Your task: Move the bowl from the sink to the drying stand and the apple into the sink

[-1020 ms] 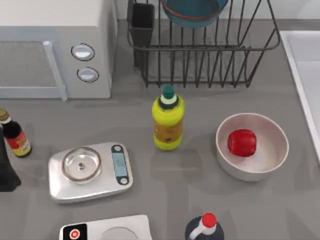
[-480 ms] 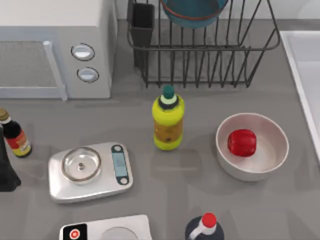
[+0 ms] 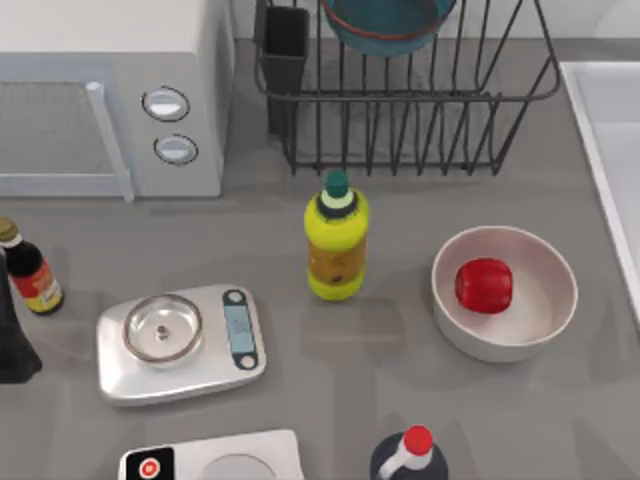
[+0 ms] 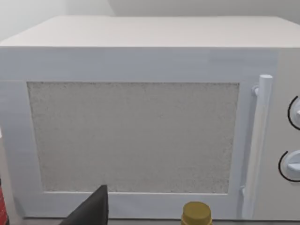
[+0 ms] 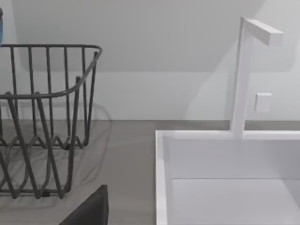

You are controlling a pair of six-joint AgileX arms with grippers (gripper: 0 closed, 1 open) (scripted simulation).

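The black wire drying stand (image 3: pixel 420 120) at the tabletop's far edge looks like thin coated metal, faintly sheened. In it, the round teal-blue bowl (image 3: pixel 385 25) has a smooth, satin surface. The small red apple (image 3: pixel 484 285) is glossy, sitting in a smooth matt white bowl (image 3: pixel 540 330). The white rectangular sink (image 5: pixel 225 159) looks matt and smooth. The grey tabletop (image 3: pixel 400 370) is matt. The scale's round pan (image 3: pixel 162 328) shines like brushed metal.

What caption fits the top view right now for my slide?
Teal bowl already in the drying stand; apple waiting in a white bowl, beside the sink.
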